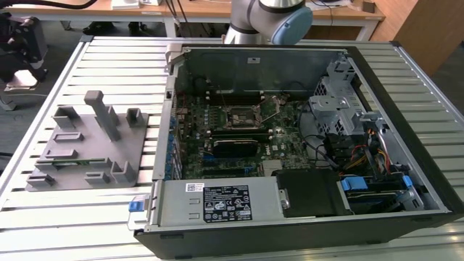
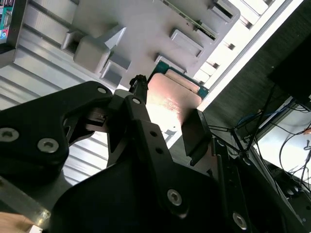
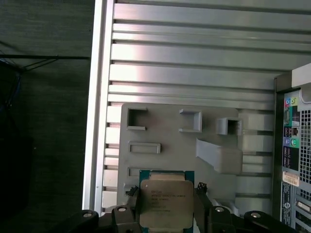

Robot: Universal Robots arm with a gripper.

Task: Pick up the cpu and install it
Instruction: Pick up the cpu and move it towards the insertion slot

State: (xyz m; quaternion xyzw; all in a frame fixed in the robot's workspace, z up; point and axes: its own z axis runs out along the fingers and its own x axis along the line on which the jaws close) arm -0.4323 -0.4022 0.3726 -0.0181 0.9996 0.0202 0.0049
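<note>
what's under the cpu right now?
In the first wrist view the cpu, gripped between the jaws, is above the grey tray on the slatted table. The chip covers the patch of tray directly beneath it.

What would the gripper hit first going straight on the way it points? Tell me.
Most likely the grey tray: the gripper, shut on the cpu, points at it from above with nothing visible between. The gap is unclear.

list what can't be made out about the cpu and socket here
cpu underside: faces away in both wrist views.
One cpu edge: cut off by the picture edge in the first wrist view; the claw covers part in the second wrist view.
The motherboard socket: too small in the exterior view to tell if open.
</note>
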